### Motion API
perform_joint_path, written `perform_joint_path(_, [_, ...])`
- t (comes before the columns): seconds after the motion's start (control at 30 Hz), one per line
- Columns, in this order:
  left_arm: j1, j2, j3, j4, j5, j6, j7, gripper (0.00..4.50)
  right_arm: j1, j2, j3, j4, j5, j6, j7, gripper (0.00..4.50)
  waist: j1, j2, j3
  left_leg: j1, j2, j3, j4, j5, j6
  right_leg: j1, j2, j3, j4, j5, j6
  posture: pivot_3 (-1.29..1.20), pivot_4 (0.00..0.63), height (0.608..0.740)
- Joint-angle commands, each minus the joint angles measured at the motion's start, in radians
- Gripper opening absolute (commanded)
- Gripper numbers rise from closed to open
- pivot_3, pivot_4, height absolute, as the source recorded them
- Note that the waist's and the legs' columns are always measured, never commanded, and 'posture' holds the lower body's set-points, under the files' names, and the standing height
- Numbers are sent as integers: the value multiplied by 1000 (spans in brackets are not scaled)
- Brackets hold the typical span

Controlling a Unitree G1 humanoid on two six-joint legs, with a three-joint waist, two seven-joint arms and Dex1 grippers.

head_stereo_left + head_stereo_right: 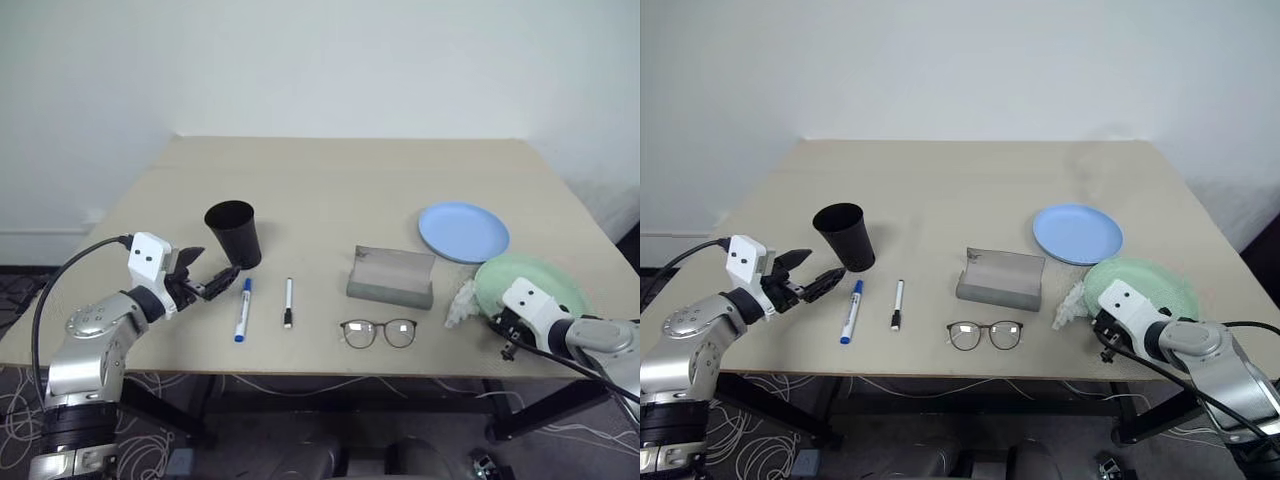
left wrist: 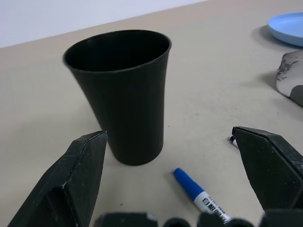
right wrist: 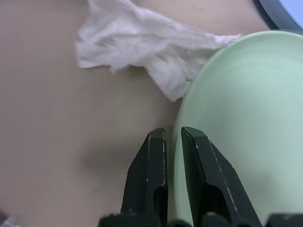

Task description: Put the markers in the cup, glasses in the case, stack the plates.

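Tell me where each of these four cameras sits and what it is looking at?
Left eye view: on the head, looking down over the table, both arms in view.
Right eye view: beside it, same scene.
Left wrist view: on the left arm, along the open left gripper toward the cup and blue-capped marker.
Right wrist view: on the right arm, along the right gripper, its fingers astride the green plate rim, by the tissue.
Shared: both wrist views catch the blue plate.

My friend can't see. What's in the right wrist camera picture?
The right gripper has its two black fingers pinched on the rim of the mint green plate, one finger on each side of the edge. A crumpled white tissue lies on the tan table beside the plate.
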Motion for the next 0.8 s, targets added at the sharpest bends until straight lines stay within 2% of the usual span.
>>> perform_joint_path(0.03, [-4, 15, 27, -42, -11, -6, 4, 4500, -55, -22, -15, 43, -47, -19, -22, 520, 0, 0, 0, 0, 0, 0, 0, 0, 0, 0, 0, 0, 0, 0, 0, 0, 0, 740])
perform_joint_path(0.43, [10, 14, 35, -46, -14, -9, 7, 4500, -138, -103, -14, 141, -89, -55, 32, 520, 0, 0, 0, -1, 0, 2, 0, -1, 1, -3, 0, 2, -1, 0, 0, 0, 0, 740])
perform_joint_path(0.53, [12, 16, 37, -44, -14, -9, 8, 4500, -135, -104, -13, 139, -90, -61, 38, 34, 1, 0, 0, -1, 0, 2, 0, -1, 1, -3, 0, 2, -1, 0, 0, 0, 0, 740])
perform_joint_path(0.8, [22, 20, 44, -53, -15, -4, 7, 4500, -149, -135, 3, 167, -129, -68, 52, 34, 1, 0, 0, -2, 0, 3, 0, -1, 2, -5, 1, 3, -1, 0, 0, 0, 0, 740])
